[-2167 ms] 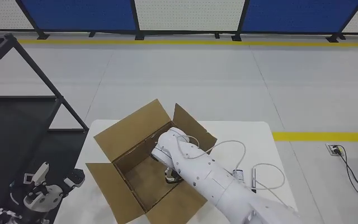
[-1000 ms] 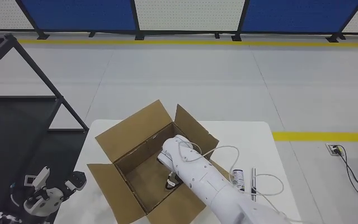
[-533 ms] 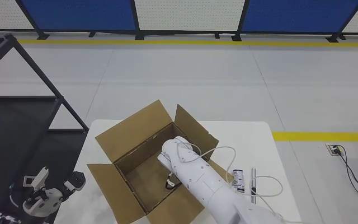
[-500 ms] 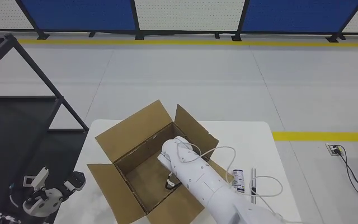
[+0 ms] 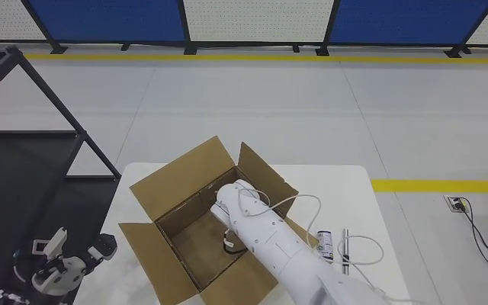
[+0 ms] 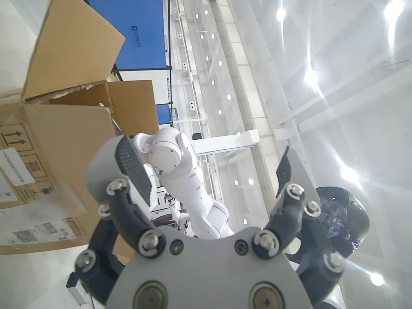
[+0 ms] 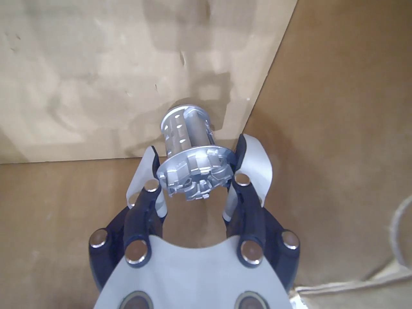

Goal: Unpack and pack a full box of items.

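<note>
Right end effector (image 7: pixel 198 162) has shifted slightly inside box (image 5: pixel 179 171) and is clamped on metal part (image 7: pixel 185 130), low near a floor corner. Pick or place, can't tell. Left end effector (image 6: pixel 207 149) is wide open and empty, beside desk (image 5: pixel 343 183).

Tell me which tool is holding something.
The right tool, inside the cardboard box, grips a silver metal part; the left tool is open and empty.

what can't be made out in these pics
Top view: what the right gripper grips inside the box, covered by its own arm.
Top view: small items on the table beside the box, too small to identify.
Right wrist view: whether the metal part touches the box floor; its height is hard to judge from this angle.
Left wrist view: the box's label, cut off by the edge.
</note>
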{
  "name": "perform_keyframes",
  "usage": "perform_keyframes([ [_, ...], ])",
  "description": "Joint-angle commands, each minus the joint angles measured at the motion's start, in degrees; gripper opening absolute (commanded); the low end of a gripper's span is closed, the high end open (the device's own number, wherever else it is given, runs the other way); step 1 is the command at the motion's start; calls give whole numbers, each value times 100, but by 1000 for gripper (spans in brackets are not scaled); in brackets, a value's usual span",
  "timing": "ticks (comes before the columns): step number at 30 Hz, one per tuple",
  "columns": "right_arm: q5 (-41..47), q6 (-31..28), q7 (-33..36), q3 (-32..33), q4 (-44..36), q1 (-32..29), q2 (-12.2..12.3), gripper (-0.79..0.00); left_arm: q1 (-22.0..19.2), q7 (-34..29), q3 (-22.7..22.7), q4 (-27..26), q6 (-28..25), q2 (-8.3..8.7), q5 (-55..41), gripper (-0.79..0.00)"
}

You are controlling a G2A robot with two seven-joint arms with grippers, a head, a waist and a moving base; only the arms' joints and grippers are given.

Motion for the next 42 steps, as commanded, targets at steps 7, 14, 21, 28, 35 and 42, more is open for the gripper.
perform_keyframes([
  [7, -168, 138, -316, 192, -855, -27, 228, -785, -73, -5, 113, -32, 72, 8, 142, 0],
  [14, -798, 418, -168, 824, -3054, -753, 953, -785, -135, -26, 179, -73, 135, 19, 268, 0],
  [21, -2546, -283, 1093, 2631, -8117, -3663, 2088, -785, -168, -22, 209, -132, 193, 31, 364, 0],
  [28, -2582, -348, 1105, 2696, -8251, -3771, 2114, -785, -118, 2, 215, -170, 162, 33, 414, 0],
  [35, -2582, -348, 1105, 2696, -8251, -3771, 2114, -785, -55, 60, 197, -147, 152, 31, 430, 0],
  [42, -2582, -348, 1105, 2696, -8251, -3771, 2114, -785, -54, 88, 289, -194, 182, 34, 532, 0],
])
